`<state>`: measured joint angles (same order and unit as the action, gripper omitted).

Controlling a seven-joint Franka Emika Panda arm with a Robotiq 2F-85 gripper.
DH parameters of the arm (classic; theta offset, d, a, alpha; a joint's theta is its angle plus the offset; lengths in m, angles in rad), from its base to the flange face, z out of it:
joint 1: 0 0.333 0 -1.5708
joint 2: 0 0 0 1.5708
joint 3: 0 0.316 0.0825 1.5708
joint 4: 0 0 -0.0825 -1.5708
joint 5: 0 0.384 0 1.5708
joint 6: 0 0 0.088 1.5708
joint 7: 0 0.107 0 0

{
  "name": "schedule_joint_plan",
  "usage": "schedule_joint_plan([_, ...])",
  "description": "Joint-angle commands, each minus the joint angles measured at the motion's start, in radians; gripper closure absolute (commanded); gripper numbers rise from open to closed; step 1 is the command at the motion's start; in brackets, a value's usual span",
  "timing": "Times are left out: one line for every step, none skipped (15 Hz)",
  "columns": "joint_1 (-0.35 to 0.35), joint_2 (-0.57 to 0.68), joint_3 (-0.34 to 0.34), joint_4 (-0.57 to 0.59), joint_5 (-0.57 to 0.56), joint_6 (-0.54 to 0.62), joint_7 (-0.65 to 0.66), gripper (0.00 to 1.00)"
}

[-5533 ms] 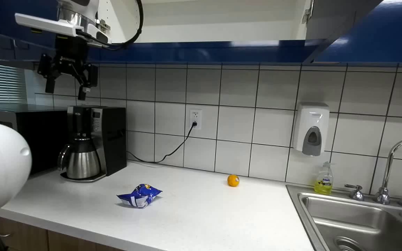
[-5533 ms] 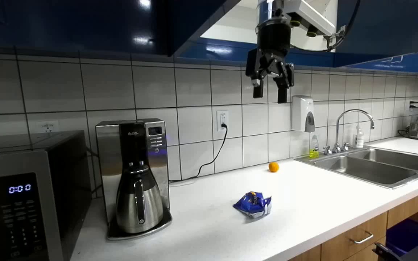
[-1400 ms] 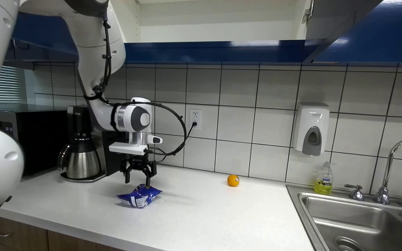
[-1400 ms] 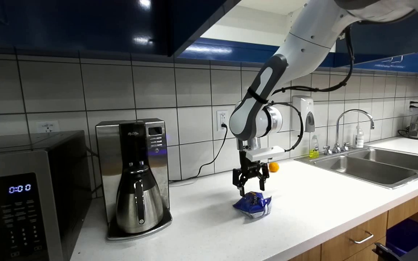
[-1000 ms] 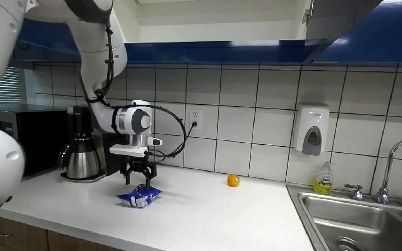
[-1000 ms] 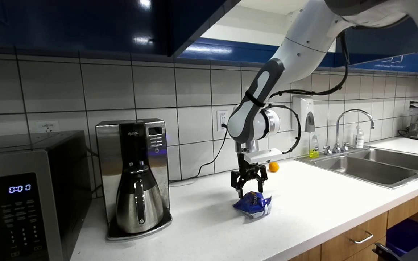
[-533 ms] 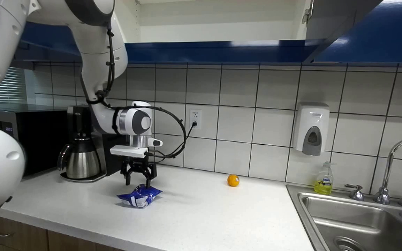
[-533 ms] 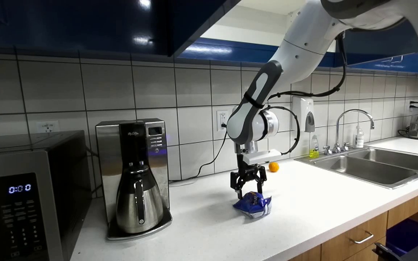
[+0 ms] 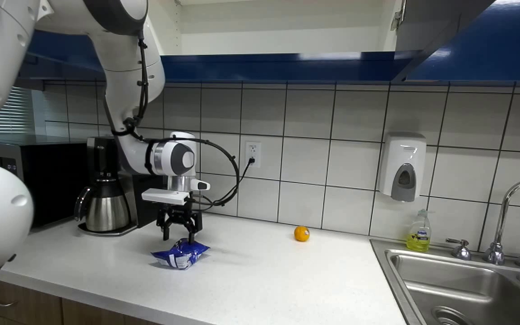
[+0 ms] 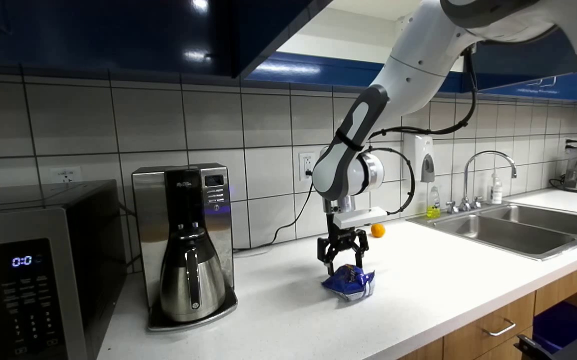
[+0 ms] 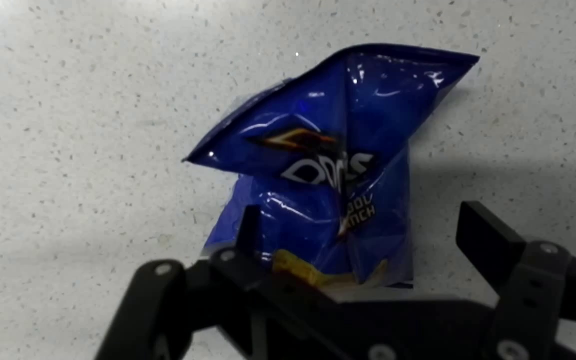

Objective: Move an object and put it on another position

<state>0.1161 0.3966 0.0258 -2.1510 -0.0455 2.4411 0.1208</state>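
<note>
White counter (image 9: 260,280), jaws wide apart near blue bag (image 11: 312,192), lettering (image 11: 330,170) legible only in wrist view

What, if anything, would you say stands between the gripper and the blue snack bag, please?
Nothing visible stands between the gripper and the blue snack bag. In the wrist view, one of the open fingers overlaps the bag; whether it touches is unclear. The orange sits well aside, near the tiled wall.

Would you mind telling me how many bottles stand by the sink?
2, in an exterior view: a yellow soap bottle left of the faucet, a whitish pump bottle right of it.
</note>
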Motion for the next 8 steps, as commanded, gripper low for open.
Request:
schedule_joint_plan([0.021,-0.002,-0.019,0.008,-0.031,-0.01,0.067,0.0])
schedule_joint_plan([0.023,-0.002,-0.02,0.007,-0.032,-0.011,0.075,0.0])
schedule_joint_plan([0.024,-0.003,-0.021,0.006,-0.032,-0.01,0.081,0.0])
schedule_joint_plan([0.029,-0.004,-0.027,0.005,-0.037,-0.012,0.097,0.0])
schedule_joint_plan([0.03,-0.005,-0.027,0.003,-0.035,-0.009,0.099,0.0])
schedule_joint_plan([0.032,-0.005,-0.029,0.002,-0.036,-0.009,0.106,0.0])
schedule_joint_plan([0.034,-0.005,-0.03,0.002,-0.037,-0.009,0.111,0.0])
schedule_joint_plan([0.035,-0.005,-0.031,0.002,-0.037,-0.01,0.116,0.0])
